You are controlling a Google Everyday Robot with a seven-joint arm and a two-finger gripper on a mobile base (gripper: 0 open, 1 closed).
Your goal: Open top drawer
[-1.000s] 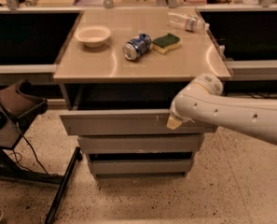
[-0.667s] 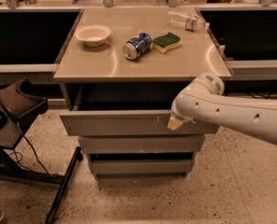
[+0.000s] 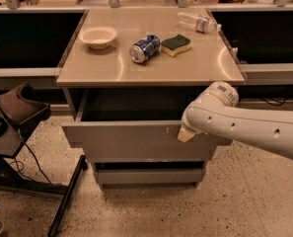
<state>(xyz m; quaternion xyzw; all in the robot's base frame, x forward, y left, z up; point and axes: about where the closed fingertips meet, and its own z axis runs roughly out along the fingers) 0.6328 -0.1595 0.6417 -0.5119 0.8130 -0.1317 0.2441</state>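
The top drawer (image 3: 131, 141) is a wide grey handleless drawer with small white scuff marks right of centre. It stands pulled out from under the tan tabletop (image 3: 151, 58), with a dark gap behind its front panel. My gripper (image 3: 188, 134) is at the drawer's top edge on the right side, at the end of my white arm (image 3: 244, 127), which reaches in from the right. Only a cream tip of it shows against the panel.
One smaller grey drawer shows below. On the tabletop are a white bowl (image 3: 98, 36), a lying blue can (image 3: 144, 49), a green-yellow sponge (image 3: 175, 44) and a clear plastic bottle (image 3: 198, 21). A dark chair base and cable (image 3: 18, 132) stand at left on the speckled floor.
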